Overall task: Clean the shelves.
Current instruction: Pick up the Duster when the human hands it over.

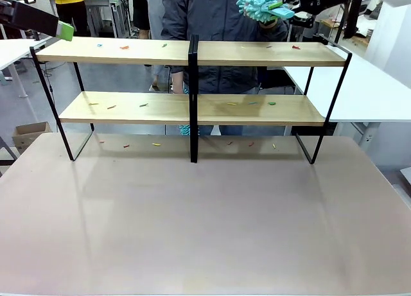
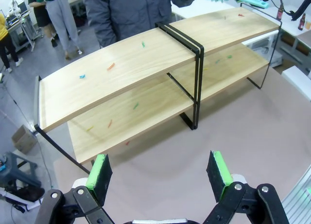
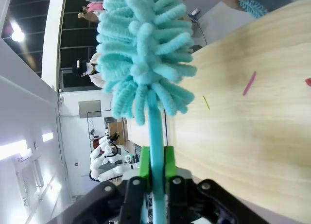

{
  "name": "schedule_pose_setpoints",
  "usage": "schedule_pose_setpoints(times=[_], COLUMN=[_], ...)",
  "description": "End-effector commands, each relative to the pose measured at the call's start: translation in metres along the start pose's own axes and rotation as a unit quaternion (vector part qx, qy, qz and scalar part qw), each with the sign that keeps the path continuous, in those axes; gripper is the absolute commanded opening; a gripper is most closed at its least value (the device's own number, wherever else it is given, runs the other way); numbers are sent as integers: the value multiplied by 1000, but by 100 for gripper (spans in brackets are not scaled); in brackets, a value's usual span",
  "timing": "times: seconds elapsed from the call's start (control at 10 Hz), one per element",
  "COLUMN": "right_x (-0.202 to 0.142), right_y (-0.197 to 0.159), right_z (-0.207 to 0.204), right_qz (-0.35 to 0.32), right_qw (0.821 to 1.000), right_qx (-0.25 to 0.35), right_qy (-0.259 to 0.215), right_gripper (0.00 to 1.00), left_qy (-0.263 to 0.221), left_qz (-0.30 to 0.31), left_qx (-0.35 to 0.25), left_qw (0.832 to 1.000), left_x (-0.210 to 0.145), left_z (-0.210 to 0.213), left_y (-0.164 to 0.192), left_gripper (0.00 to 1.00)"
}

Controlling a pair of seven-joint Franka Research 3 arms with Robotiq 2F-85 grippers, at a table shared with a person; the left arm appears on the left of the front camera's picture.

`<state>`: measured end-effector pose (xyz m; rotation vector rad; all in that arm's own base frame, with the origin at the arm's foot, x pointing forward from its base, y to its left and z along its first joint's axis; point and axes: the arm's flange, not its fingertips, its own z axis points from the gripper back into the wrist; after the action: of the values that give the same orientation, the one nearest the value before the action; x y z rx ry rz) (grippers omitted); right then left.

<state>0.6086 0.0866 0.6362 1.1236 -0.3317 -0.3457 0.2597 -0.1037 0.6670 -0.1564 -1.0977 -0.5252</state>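
The desk [image 1: 205, 225] before the shelves [image 1: 128, 51] lay open; the central post [image 1: 192, 97] split the 2 tiers; a person [image 1: 218, 20] stood behind.

Pale blond wood grain on the shelves [image 1: 128, 51], with a thin black frame and a black post down the middle. Tiny scraps [image 1: 124, 47] speckle the boards: red, orange, green, blue, yellow. Up top, the duster [image 1: 258, 6] is bright turquoise, head and handle alike. The right gripper [image 3: 156, 162] is black with vivid green pads, and the left gripper [image 2: 159, 171] is the same black and green. The table [image 1: 205, 232] is a dull pinkish grey. Behind, a person's jacket [image 1: 212, 13] is dark grey, and a side table [image 1: 366, 94] is white.
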Motion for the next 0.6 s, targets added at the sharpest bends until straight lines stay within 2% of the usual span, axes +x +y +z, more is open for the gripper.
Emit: schedule_pose_setpoints(times=[0.0,0.2,0.3,0.5], right_x=[-5,-9,-14,-25], right_y=[0,-4,-2,5], right_z=[4,7,21,101], right_qz=[-6,10,42,151], right_qw=[1000,999,998,987], right_qx=[-3,-3,-5,-12], right_qy=[18,36,38,60], right_gripper=[0,0,0,0], left_qy=[0,0,0,0], left_qz=[-1,-1,-1,-1], left_qx=[0,0,0,0], left_qw=[1000,1000,1000,1000], left_x=[-1,-1,-1,-1], left_z=[0,0,0,0], left_y=[1,1,1,1], left_gripper=[100,100,100,100])
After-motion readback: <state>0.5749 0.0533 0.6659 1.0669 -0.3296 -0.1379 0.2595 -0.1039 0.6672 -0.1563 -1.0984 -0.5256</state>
